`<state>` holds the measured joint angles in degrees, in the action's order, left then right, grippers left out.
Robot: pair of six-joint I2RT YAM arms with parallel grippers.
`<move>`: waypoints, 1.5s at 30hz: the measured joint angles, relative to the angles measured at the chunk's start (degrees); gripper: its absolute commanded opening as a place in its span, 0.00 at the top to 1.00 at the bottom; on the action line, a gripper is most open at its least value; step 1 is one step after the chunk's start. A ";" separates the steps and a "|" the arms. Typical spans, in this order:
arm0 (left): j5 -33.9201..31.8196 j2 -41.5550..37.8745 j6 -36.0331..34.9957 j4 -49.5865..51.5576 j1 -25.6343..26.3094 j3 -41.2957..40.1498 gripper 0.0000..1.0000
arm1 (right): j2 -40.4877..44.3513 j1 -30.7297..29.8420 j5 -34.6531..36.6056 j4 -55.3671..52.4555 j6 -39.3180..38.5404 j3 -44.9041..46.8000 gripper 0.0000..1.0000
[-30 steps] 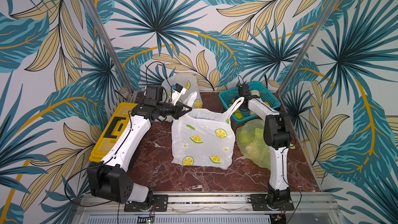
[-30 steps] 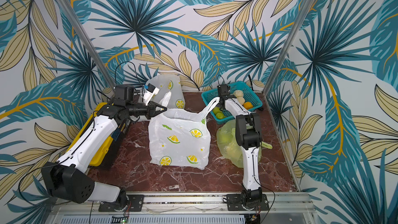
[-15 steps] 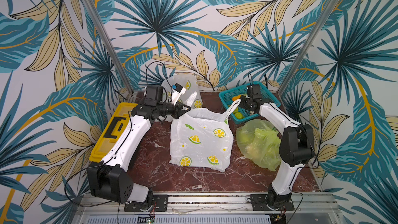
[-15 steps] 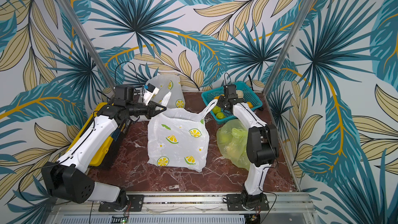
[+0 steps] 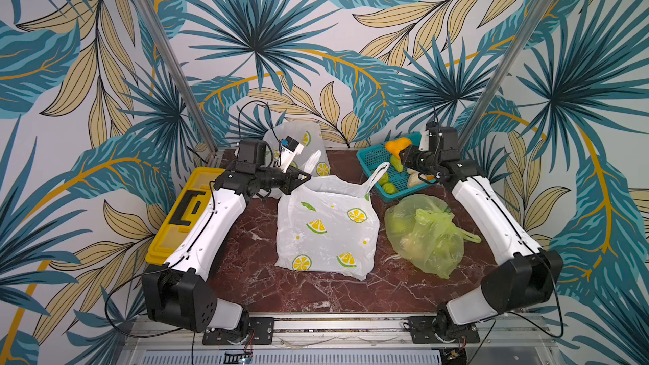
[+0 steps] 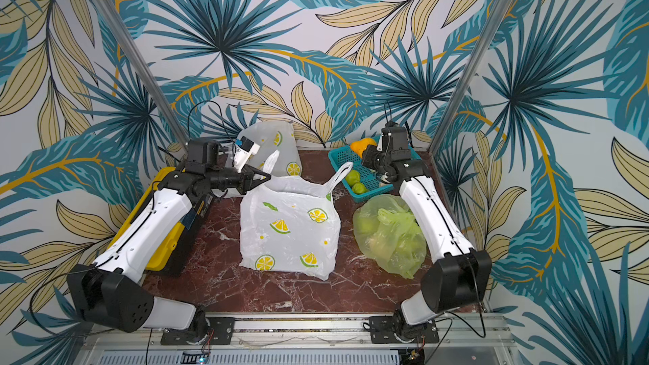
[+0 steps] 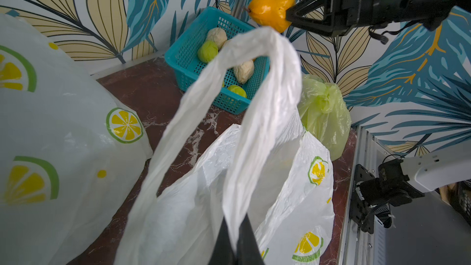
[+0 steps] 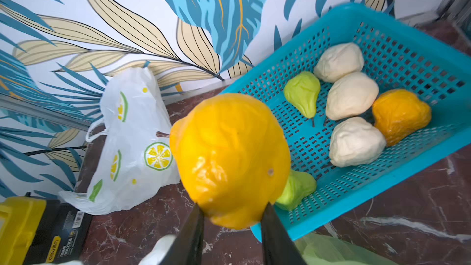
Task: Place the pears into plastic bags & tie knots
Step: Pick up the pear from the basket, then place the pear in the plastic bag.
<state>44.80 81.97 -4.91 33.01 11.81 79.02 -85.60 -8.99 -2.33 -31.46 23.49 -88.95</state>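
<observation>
Right gripper point(image 8: 233, 211), black jaws partly closed, pinches a glossy, lumpy orange pear point(image 8: 229, 159) in the air above the teal mesh basket point(image 5: 372, 161) at the worktop's far right corner. Cream, green and orange pears point(image 8: 351, 95) lie inside. Left gripper point(image 5: 305, 178) is clamped tight on a handle loop point(image 7: 265, 44) of the crinkly white lemon-print bag point(image 5: 326, 226) mid-worktop. A knotted translucent green bag point(image 5: 425, 237) sits near the right edge. Dark red marble worktop point(image 5: 316, 296); leaf-patterned walls point(image 5: 316, 29).

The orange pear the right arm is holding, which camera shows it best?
The right wrist view: the orange pear fills the middle, close though a little blurred, pinched between the jaws. The left wrist view shows the pear small and far off. In both top views it is only a small orange patch.
</observation>
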 measured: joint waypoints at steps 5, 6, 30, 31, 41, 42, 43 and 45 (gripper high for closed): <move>-0.02 2.29 -0.96 -0.24 1.97 2.38 1.00 | 4.22 -2.84 -2.95 -6.19 -1.70 -3.65 0.83; 0.00 2.93 -1.16 -0.24 2.62 2.99 1.00 | 4.66 -4.37 -3.91 -7.23 -1.77 -3.98 0.83; -2.69 5.70 -0.61 -2.16 8.07 6.67 1.00 | -1.11 -19.39 -14.80 3.69 16.76 13.18 0.57; -3.43 5.77 -0.39 -2.16 7.67 6.03 1.00 | -1.09 -17.86 -14.25 2.89 15.87 11.39 0.49; -8.79 7.28 0.46 -2.19 5.14 3.17 1.00 | -12.31 1.09 -1.11 3.74 9.49 -0.13 0.29; -9.01 7.21 0.61 -2.29 4.85 3.06 1.00 | -14.73 1.88 -0.04 3.91 9.46 -1.03 0.29; -9.25 7.06 0.90 -2.40 4.37 2.82 1.00 | -17.88 2.64 1.20 4.22 9.46 -2.14 0.29; -9.66 6.58 1.49 -2.47 3.28 1.90 1.00 | -23.45 3.52 2.78 4.55 9.38 -4.00 0.28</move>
<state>35.14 88.55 -3.42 30.55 15.09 80.93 -109.06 -5.48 0.45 -26.92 32.86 -92.95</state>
